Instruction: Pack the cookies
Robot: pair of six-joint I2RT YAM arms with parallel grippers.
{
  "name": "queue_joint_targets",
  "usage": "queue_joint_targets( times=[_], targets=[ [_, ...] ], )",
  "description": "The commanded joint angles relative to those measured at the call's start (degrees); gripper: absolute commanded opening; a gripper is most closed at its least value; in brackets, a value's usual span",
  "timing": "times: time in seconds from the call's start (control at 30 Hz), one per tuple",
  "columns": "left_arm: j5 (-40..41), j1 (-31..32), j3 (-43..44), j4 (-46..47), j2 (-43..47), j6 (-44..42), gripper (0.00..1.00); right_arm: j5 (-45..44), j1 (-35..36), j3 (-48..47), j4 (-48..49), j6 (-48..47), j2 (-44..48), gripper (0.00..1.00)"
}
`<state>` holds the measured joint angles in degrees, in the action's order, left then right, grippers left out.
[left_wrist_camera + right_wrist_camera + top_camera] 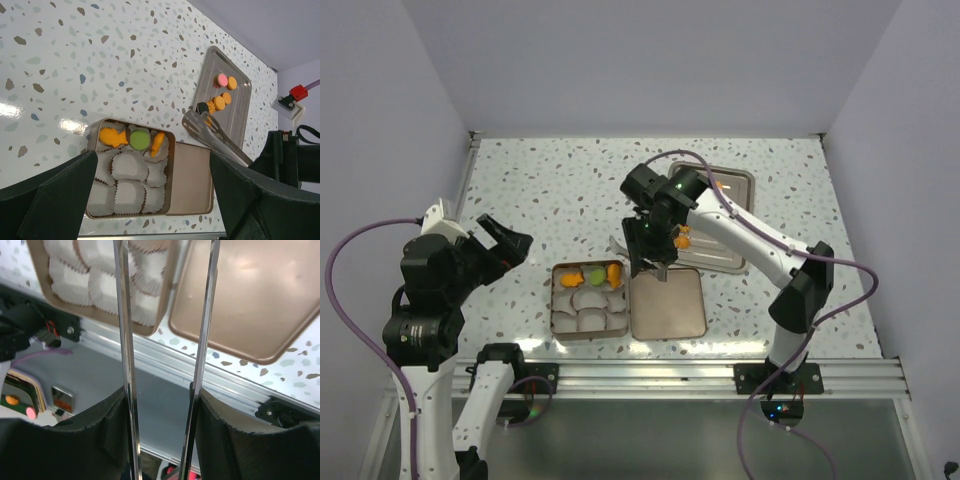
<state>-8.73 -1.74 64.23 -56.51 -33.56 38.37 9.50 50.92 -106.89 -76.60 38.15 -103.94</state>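
Note:
Three cookies lie in the top row of the tin box [93,134]: an orange fish-shaped one [112,136], a green one [139,138] and another orange one [158,143]. More cookies sit on the silver tray [239,107]: pink [222,79], orange [218,103] and black [202,107]. My right gripper [650,248] is shut on metal tongs [215,137]. Their two arms [125,340] run between its fingers, and their tips hover apart just beyond the box's far right corner. My left gripper [153,167] hangs wide open to the left of the box, holding nothing.
White paper cups [127,165] fill the rest of the box. Its brown lid [668,302] lies flat right beside the box. The tray [735,250] sits behind the lid. An aluminium rail [660,378] runs along the table's near edge.

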Motion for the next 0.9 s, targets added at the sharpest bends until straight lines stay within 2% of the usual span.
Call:
queue_joint_targets(
  times=[0.0, 0.17, 0.37, 0.53, 0.87],
  targets=[
    [-0.06, 0.42, 1.34, 0.26, 0.51, -0.49, 1.0, -3.08, -6.43, -0.52, -5.49, -2.9, 3.12, 0.51],
    [-0.06, 0.33, 0.81, -0.09, 0.87, -0.84, 1.0, -7.56, -13.63, 4.57, -6.9, -7.3, 5.76, 0.54],
    [-0.76, 0.33, 0.02, 0.96, 0.43, -0.75, 1.0, -9.32, -17.42, 12.83, -3.83, -9.23, 6.91, 0.55],
    [-0.85, 0.33, -0.15, 1.32, -0.01, -1.1, 1.0, -8.45, -17.78, 15.83, -0.84, -9.41, 5.42, 0.55],
    [0.03, 0.33, -0.59, 1.14, -0.01, -1.54, 1.0, -7.92, -17.87, 14.43, 0.57, -9.94, 1.02, 0.55]
  ],
)
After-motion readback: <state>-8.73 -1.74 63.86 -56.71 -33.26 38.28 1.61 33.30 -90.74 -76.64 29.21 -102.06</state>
